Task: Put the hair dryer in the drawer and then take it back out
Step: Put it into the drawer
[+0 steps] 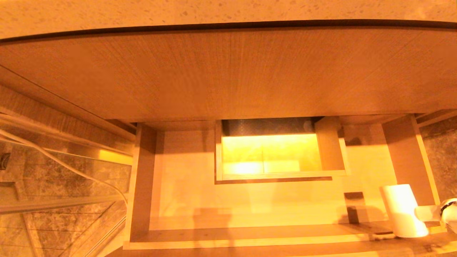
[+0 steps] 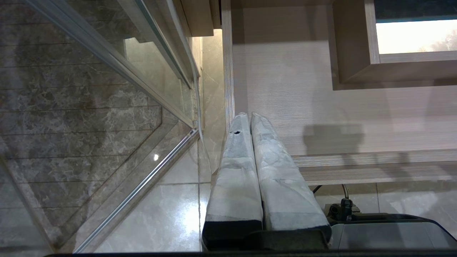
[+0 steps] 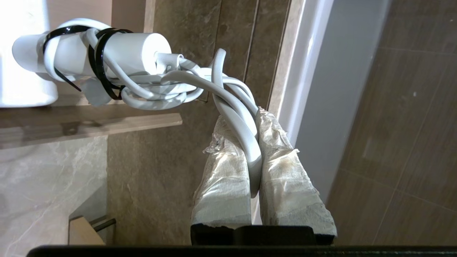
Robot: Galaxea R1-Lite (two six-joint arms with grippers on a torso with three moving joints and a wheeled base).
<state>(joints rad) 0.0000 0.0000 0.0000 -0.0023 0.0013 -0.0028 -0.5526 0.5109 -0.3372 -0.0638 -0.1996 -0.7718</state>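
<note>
A: Overhead: speckled stone countertop, then a broad wood-grain panel beneath it.

B: Noted. Off to the left: glass shower partition in a metal frame, dark marbled tile behind.

A: Below: glossy pale marble floor, mirroring a light. Warm amber cast in the head view only.

No readable text, label, brand, number or sign in any view. Hair dryer: plain white casing, no marking legible. Drawer: bare wood grain, no print.
</note>
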